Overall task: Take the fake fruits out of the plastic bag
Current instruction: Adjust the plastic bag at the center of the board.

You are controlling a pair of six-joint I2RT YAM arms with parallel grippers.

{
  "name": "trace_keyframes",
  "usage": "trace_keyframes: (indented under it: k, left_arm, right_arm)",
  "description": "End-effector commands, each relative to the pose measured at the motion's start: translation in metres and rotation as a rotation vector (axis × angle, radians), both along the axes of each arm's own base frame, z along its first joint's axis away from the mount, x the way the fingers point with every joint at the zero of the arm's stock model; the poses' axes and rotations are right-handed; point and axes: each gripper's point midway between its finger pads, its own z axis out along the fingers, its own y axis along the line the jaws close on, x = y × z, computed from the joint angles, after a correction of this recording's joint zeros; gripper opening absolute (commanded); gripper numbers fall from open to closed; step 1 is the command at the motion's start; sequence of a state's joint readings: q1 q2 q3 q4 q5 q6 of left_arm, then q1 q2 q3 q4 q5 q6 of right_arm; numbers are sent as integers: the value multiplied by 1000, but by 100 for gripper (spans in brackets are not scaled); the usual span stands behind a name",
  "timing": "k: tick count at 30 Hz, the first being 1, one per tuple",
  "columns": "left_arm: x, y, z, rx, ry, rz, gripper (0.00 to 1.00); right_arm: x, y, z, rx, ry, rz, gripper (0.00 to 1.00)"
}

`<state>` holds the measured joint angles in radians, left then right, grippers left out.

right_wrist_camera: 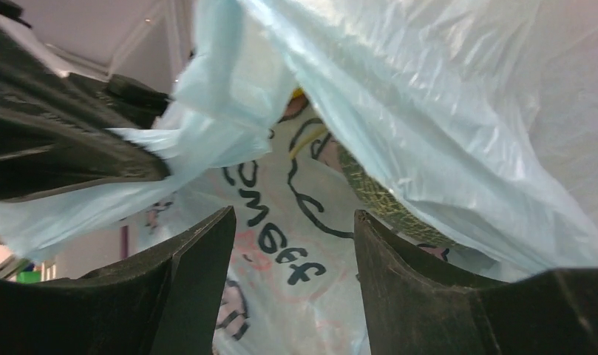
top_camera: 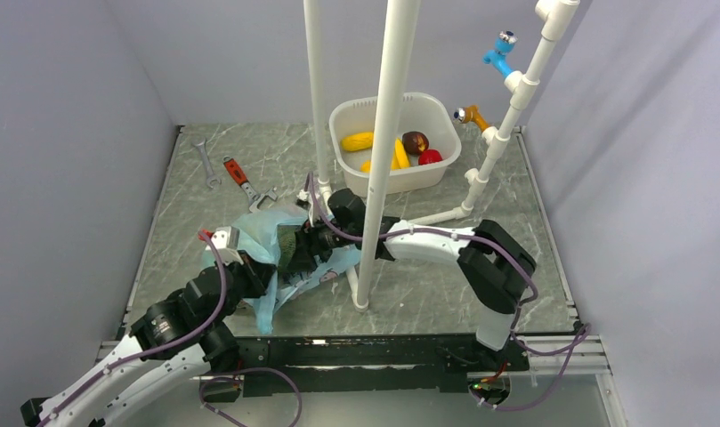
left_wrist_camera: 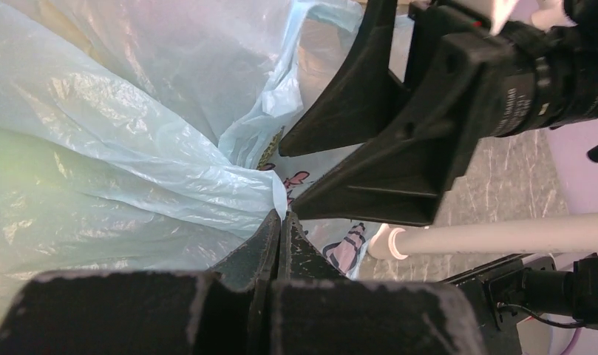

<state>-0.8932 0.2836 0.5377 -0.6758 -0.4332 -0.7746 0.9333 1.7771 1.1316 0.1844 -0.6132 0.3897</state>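
Observation:
The light blue plastic bag [top_camera: 265,233] lies crumpled on the table's left half. My left gripper [left_wrist_camera: 281,216] is shut on a fold of its film [left_wrist_camera: 155,163] and holds the mouth up. My right gripper [right_wrist_camera: 294,218] is open inside the mouth, over the printed film [right_wrist_camera: 281,244]. A dark green netted fruit [right_wrist_camera: 377,196] lies just beyond its right fingertip, half under the film; it also shows from above as a dark green patch [top_camera: 294,246]. Yellow, red and brownish fake fruits [top_camera: 400,151] lie in the white tub [top_camera: 384,184].
A thick white pipe [top_camera: 384,151] stands right over my right arm, with a thinner pipe [top_camera: 316,98] behind it. A grey spanner [top_camera: 206,162] and a red-handled wrench [top_camera: 240,178] lie at the back left. A pipe frame with blue [top_camera: 499,51] and orange [top_camera: 472,116] toys is at the right.

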Motion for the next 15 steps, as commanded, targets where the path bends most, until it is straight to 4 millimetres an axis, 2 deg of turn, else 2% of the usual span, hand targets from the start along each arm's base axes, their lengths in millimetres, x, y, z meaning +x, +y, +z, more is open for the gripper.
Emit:
trace_keyframes:
  k: [1, 5, 7, 8, 10, 12, 15]
  left_arm:
    - [0, 6, 9, -35, -7, 34, 0]
    - [0, 23, 13, -34, -7, 115, 0]
    - [1, 31, 12, -40, -1, 157, 0]
    - [1, 35, 10, -45, 7, 183, 0]
    - [1, 40, 9, -55, 16, 220, 0]
    - [1, 43, 15, -56, 0, 223, 0]
    - [-2, 52, 31, -21, -31, 218, 0]
  right_arm:
    - [21, 6, -17, -41, -81, -66, 61]
    - [8, -6, -52, -100, -36, -64, 51]
    - [-2, -14, -72, -124, -20, -72, 42]
    - [-8, -18, -86, -144, -2, -73, 37]
    - [-19, -28, -111, -186, 51, -87, 33]
    - [-26, -32, -123, -195, 91, -100, 32]
    - [-33, -30, -124, -170, 100, -100, 33]
